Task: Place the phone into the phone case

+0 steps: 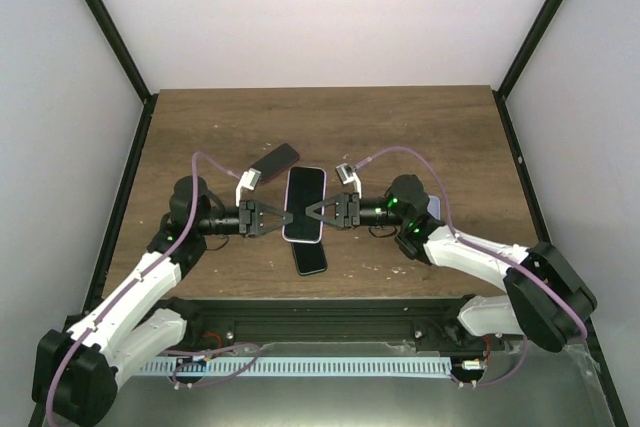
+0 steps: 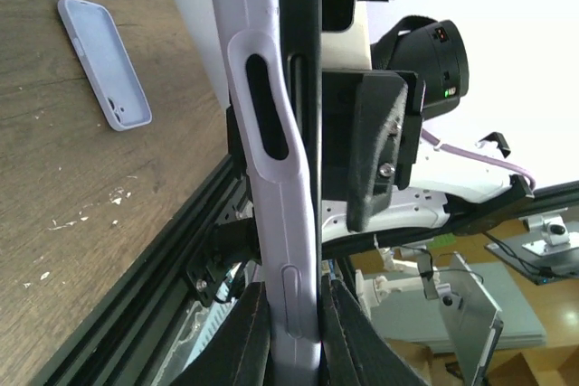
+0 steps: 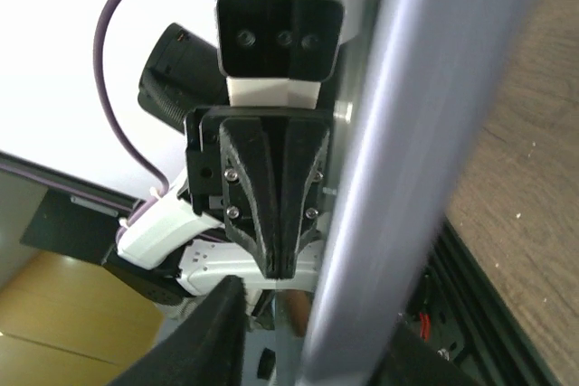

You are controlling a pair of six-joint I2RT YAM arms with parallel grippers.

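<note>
A lavender phone case (image 1: pixel 304 204) with the dark phone (image 1: pixel 305 197) lying in it hangs above the middle of the table, between my two grippers. My left gripper (image 1: pixel 289 217) is shut on the case's left edge. In the left wrist view its fingertips (image 2: pixel 296 332) pinch the lavender case (image 2: pixel 264 133) and the black phone edge (image 2: pixel 299 115) together. My right gripper (image 1: pixel 311 213) is at the opposite edge. In the right wrist view the right gripper (image 3: pixel 317 341) stands open around the blurred case edge (image 3: pixel 407 133), with a gap beside its left finger (image 3: pixel 217 332).
A second dark phone (image 1: pixel 311 259) lies on the table just below the held one, and another dark slab (image 1: pixel 275 160) lies behind the left gripper. A spare lavender case (image 2: pixel 102 62) rests face up on the wood. A black rail (image 1: pixel 330 312) runs along the near edge.
</note>
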